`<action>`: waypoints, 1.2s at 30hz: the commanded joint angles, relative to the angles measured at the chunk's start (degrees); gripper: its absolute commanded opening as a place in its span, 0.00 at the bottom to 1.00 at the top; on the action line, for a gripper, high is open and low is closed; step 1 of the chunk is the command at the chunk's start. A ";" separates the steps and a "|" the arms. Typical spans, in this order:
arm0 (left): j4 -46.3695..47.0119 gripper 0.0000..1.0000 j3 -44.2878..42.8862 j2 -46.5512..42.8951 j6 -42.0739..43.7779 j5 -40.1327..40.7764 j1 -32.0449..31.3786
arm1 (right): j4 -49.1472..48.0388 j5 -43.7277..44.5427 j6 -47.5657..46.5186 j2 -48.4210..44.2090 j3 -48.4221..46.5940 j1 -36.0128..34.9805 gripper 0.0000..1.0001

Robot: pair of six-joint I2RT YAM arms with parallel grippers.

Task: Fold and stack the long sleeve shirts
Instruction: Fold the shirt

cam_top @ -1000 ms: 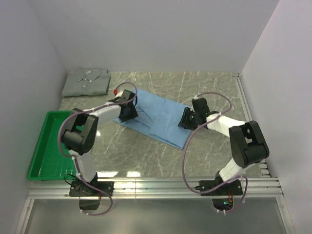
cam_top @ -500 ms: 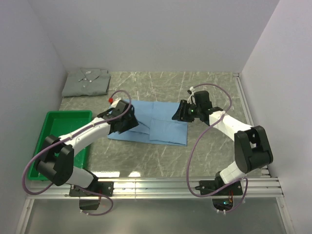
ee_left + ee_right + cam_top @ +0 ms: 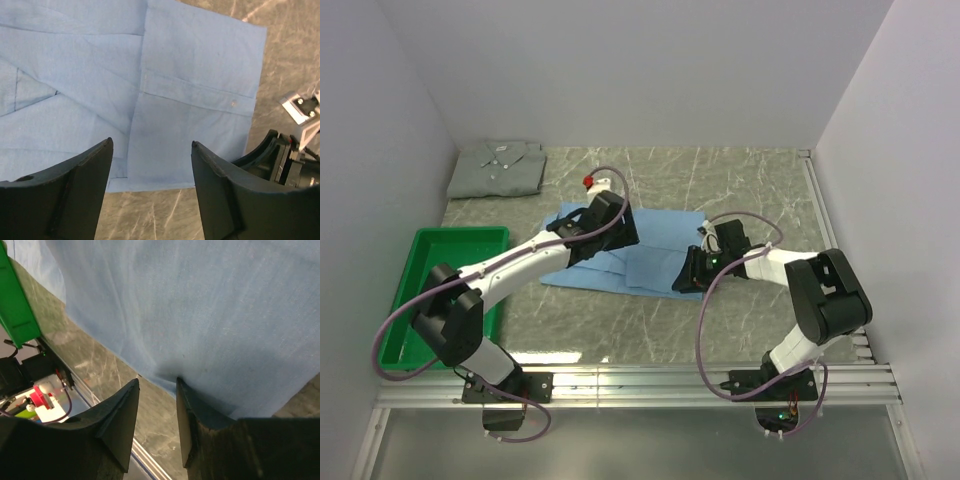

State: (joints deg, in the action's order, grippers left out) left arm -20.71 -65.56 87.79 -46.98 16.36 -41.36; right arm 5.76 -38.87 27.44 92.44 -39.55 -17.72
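Right fingers [image 3: 155,382] are at the near-right corner of the light blue shirt [image 3: 655,230]. There's only a narrow slit between them and the hem dimples right at the tips - can't tell whether they're pinching cloth or just touching it. Counter [image 3: 740,180] shows through the slit below the hem. Green tray [image 3: 395,320] sits well off to the left of both sets of fingers, not part of this.

From those tips the blue shirt runs toward the left fingers [image 3: 150,150], flat on the counter as a wide rectangle. Sleeves look tucked in and panels are folded over each other. A button [image 3: 233,103] shows ahead and right of the left fingertips. Left fingers are spread wide with nothing between them, over the shirt's middle, and the right fingers sit just past the cloth edge to their right.

Beyond the left fingers and well apart from them, in the far-left corner, is the pale grey-green shirt [image 3: 498,168]. It's already a small rectangle, collar on top.

Status, my read: one shirt done, the second roughly halfway - lengthwise folds are in but it's too long. Left to do: cross fold(s) to bring the blue down to the grey-green's footprint, then carry it over and stack. Stack not started.
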 commanded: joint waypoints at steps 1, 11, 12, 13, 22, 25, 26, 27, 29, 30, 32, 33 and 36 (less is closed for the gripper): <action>3.91 0.71 -1.32 -0.43 5.48 2.54 -2.66 | 1.53 -0.07 -1.34 -1.46 1.06 1.28 0.42; 9.89 0.80 -2.99 3.61 19.81 0.08 -10.93 | 20.07 34.26 -0.81 -29.32 -7.38 5.14 0.60; 10.51 0.81 -3.34 4.75 20.43 -0.19 -11.97 | 22.34 36.30 0.06 -33.08 -7.91 5.41 0.67; 10.95 0.82 -3.78 5.54 21.31 -0.10 -12.68 | 23.32 38.67 0.50 -34.86 -8.17 5.41 0.78; 4.90 0.89 -18.89 20.92 29.66 10.35 -25.34 | 31.06 53.63 7.54 -48.58 -5.98 5.94 1.00; 3.84 0.89 -22.06 24.88 30.89 11.50 -27.54 | 32.56 55.56 9.55 -50.43 -4.57 6.38 1.00; 3.14 0.88 -22.68 25.76 31.16 11.59 -27.89 | 32.82 56.70 10.00 -50.95 -4.22 6.46 1.00; 2.87 0.88 -23.38 27.25 31.42 11.85 -28.42 | 32.82 57.15 10.78 -52.09 -3.35 6.55 1.00; 2.95 0.86 -23.65 28.57 32.21 12.12 -29.03 | 32.91 58.38 11.67 -53.41 -2.64 6.90 1.00; 2.96 0.86 -23.82 29.62 32.48 12.64 -29.73 | 32.65 58.56 12.10 -54.46 -2.12 6.90 1.00; 3.04 0.85 -23.91 30.60 33.18 13.25 -30.26 | 32.30 59.26 12.46 -55.44 -1.67 7.08 1.00; 3.30 0.84 -23.91 31.47 33.36 13.87 -30.70 | 32.30 59.52 12.72 -56.05 -1.58 7.17 1.00; 3.48 0.81 -24.00 33.05 33.45 13.96 -30.97 | 32.21 59.79 12.64 -56.41 -1.50 7.34 1.00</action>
State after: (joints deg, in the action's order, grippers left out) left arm -17.32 -87.22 119.94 -15.35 28.45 -71.24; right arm 38.79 17.91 38.57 37.01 -40.93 -10.85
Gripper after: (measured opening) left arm 0.816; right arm 0.996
